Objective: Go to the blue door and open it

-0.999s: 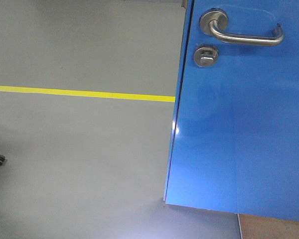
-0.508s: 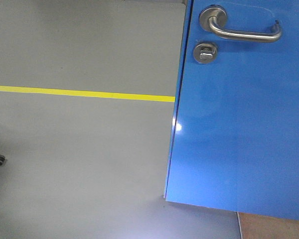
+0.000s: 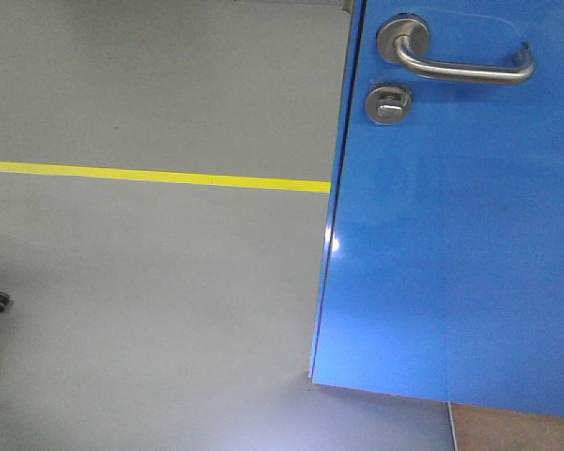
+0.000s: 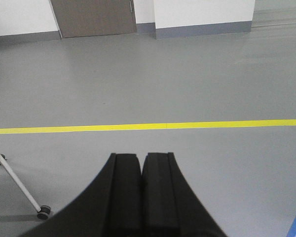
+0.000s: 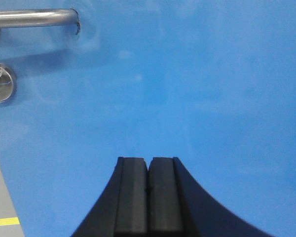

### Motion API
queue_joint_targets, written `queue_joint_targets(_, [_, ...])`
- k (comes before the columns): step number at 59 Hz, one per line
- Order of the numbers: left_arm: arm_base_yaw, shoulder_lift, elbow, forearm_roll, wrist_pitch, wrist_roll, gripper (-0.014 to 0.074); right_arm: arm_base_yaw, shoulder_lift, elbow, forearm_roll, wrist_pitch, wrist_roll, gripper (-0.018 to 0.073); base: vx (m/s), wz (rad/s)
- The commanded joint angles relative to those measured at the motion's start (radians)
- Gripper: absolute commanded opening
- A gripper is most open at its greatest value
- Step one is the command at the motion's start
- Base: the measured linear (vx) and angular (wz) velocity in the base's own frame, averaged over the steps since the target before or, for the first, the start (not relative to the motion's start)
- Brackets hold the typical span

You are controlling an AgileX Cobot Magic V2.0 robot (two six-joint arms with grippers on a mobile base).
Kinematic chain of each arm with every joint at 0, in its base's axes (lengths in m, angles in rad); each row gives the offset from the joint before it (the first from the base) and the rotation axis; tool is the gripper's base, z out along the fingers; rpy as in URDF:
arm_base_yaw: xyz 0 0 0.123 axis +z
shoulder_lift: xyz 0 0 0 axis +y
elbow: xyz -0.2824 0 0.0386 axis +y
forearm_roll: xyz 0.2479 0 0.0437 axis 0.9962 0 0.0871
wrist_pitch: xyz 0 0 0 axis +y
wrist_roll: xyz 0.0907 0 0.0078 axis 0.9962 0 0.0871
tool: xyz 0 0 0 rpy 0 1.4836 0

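Fingers of the right end effector [image 5: 148, 170] are pressed together, aimed straight at the blue door [image 3: 451, 235] filling the front view's right side. Its lever handle [image 3: 456, 58] runs horizontally. The left end effector [image 4: 140, 168], likewise closed, faces the grey floor [image 4: 148, 84] and yellow line [image 4: 148, 126].

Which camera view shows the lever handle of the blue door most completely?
The exterior front-facing view: the whole lever handle shows there, from round base to curved end, above the thumb-turn lock. The right wrist view shows only the handle's end part, cut by the frame edge. The left wrist view shows no handle.
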Motion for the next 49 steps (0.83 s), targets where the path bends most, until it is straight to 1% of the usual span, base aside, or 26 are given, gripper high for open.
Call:
queue_joint_targets(1, [-0.003,-0.015,0.001,-0.005,-0.077,-0.003,0.007,0.001,-0.017,0.022,0.003,-0.066,-0.007,0.0002,0.0,0.0])
queue_joint_targets(49, [-0.003,-0.015,0.001,-0.005,-0.077,-0.003,0.007,0.001,-0.017,0.022,0.003,-0.067,-0.007,0.0002,0.0,0.0])
